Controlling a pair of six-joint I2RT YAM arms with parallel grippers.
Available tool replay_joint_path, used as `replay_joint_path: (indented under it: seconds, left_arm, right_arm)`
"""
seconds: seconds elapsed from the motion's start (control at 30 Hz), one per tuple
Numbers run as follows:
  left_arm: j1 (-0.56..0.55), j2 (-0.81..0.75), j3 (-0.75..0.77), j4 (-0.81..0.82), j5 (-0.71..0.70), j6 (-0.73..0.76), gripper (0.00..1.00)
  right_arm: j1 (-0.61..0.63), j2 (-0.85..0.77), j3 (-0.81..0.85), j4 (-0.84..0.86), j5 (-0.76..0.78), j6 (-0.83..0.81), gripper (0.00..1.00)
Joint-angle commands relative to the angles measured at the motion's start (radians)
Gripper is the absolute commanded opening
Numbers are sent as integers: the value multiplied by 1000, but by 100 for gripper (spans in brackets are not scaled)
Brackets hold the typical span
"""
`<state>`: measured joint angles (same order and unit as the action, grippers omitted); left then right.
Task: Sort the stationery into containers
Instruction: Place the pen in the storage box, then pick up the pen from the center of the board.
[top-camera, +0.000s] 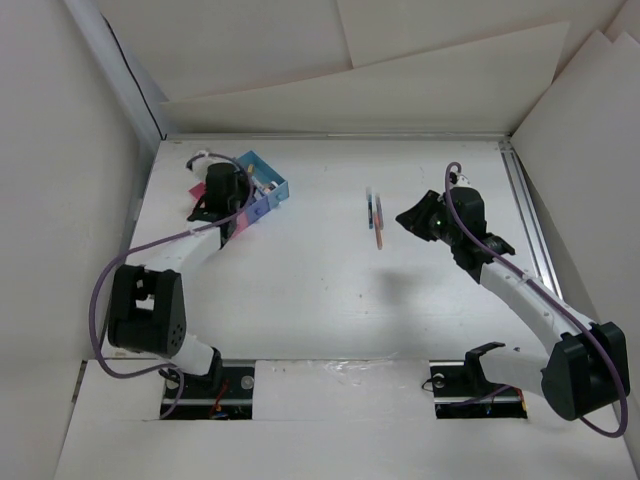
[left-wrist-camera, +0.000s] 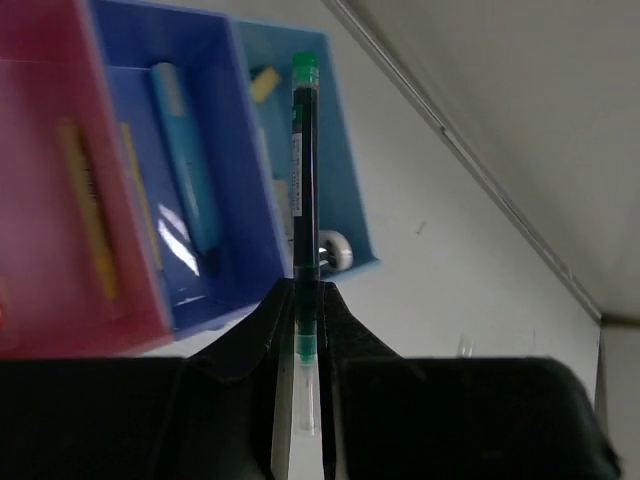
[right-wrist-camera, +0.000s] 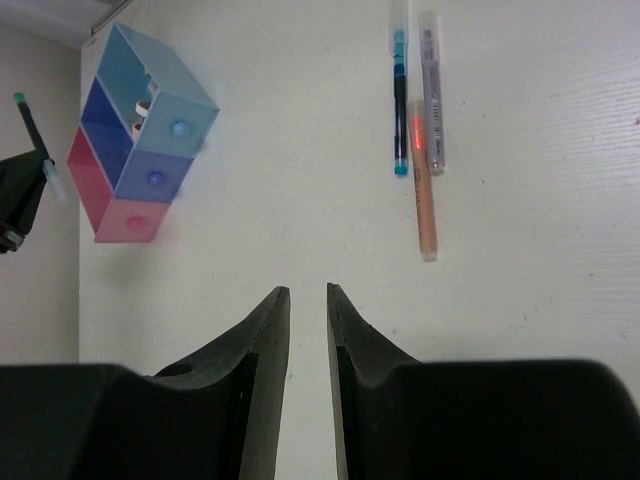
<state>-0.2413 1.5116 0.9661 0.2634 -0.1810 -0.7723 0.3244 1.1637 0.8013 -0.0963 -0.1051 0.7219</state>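
My left gripper (left-wrist-camera: 307, 290) is shut on a black pen with green ends (left-wrist-camera: 303, 170), which sticks out over the joined containers (left-wrist-camera: 345, 180). The pink bin (left-wrist-camera: 40, 200) holds a yellow pen (left-wrist-camera: 85, 210). The middle blue bin holds a light blue marker (left-wrist-camera: 185, 160). In the top view the left gripper (top-camera: 222, 190) sits at the containers (top-camera: 268, 190), far left. My right gripper (right-wrist-camera: 308, 292) is open and holds nothing. It hovers short of three pens on the table: a blue-tipped one (right-wrist-camera: 400, 100), a grey one (right-wrist-camera: 432, 90) and an orange one (right-wrist-camera: 424, 195).
White walls enclose the table on the left, back and right. A metal rail (top-camera: 525, 210) runs along the right edge. The right arm (top-camera: 510, 285) reaches in from the lower right, beside the three pens (top-camera: 377, 218) at mid-table.
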Motion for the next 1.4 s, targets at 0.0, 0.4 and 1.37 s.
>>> replay_joint_path:
  seconds: [0.0,0.4,1.37]
  left_arm:
    - [78,-45,-81,65,112,-136,0]
    - [198,-5,-36,-78,-12,-148,2]
    - [-179,-43,15,18,-127,59,28]
  right_arm:
    - [19,-7,10,47,-7,-7,27]
    - [19,-7,10,47,-16,-7,27]
    - [19,-19,10,47,48,-7,9]
